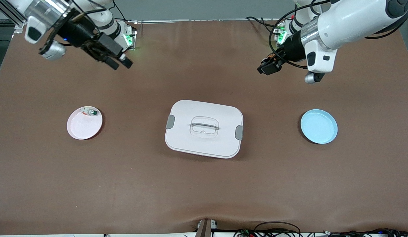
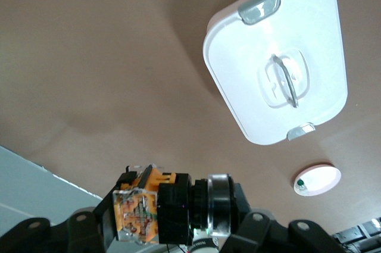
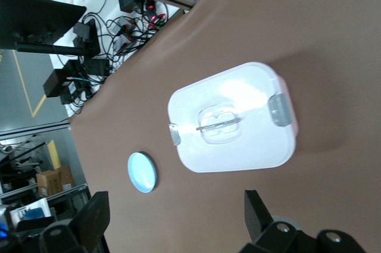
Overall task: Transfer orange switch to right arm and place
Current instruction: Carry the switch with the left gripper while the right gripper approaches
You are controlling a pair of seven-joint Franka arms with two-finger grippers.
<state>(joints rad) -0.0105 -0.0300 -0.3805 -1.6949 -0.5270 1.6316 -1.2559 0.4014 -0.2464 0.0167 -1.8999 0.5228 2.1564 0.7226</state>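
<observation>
While our left gripper (image 1: 269,66) pinched the orange switch (image 2: 169,208) aloft, our right gripper (image 1: 118,62) hung spread wide. We judged the handover needed both meeting over the white box (image 1: 204,128), jaws lined up squarely.

I see a white lidded box (image 1: 204,128) mid-bench, pink plate (image 1: 84,124) and blue plate (image 1: 319,126) flanking; both pincers aloft.

table (image 1: 204,184): brown mat cover | table edge: tangled cables (image 1: 276,230) | floor: grey, yellow line (image 3: 37,101)
</observation>
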